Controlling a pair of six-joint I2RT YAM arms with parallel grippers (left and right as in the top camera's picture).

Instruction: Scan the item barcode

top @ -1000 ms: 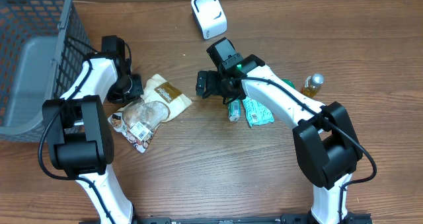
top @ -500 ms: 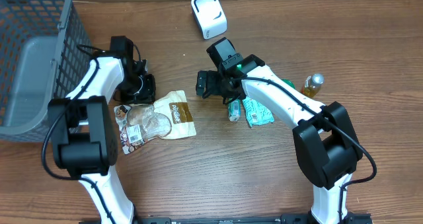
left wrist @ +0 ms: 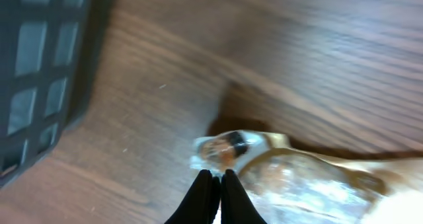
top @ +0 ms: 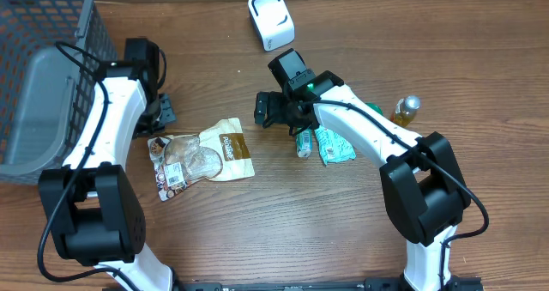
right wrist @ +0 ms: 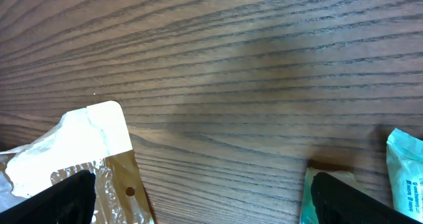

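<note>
**Left jaws shut beside the pouch, right jaws spread wide**

Overhead: the clear-and-brown plastic snack pouch [top: 202, 155] lies flat on the wooden bench [top: 300, 231], left of centre. It is well apart from the white box-shaped scanner [top: 270, 19] standing near the far edge. The left gripper [top: 163, 112] hangs just past the pouch's far left corner, between the pouch and the dark grey mesh basket [top: 43, 59] at the bench's left edge. Whether it touches the pouch cannot be told from here. The right gripper [top: 264, 109] sits near the middle of the bench, to the right of the pouch, with nothing between its jaws. Beside that arm lie a small green tube-shaped item [top: 303, 142] and a teal plastic packet [top: 334, 143], side by side. A small amber bottle with a silver cap [top: 406, 109] stands nearer the right edge.

Left wrist: the picture is blurred. The black fingertips [left wrist: 206, 194] are pressed together and hold nothing. A corner of the pouch lies just ahead of them on the wood, and the blur hides whether there is contact. The basket wall fills the upper left.

Right wrist: the two black fingers [right wrist: 66, 197] show at the lower corners, far apart, with bare wood between them. The pouch's white header and brown panel lie by the finger at lower left. The green item and the edge of the teal packet show at lower right.
</note>
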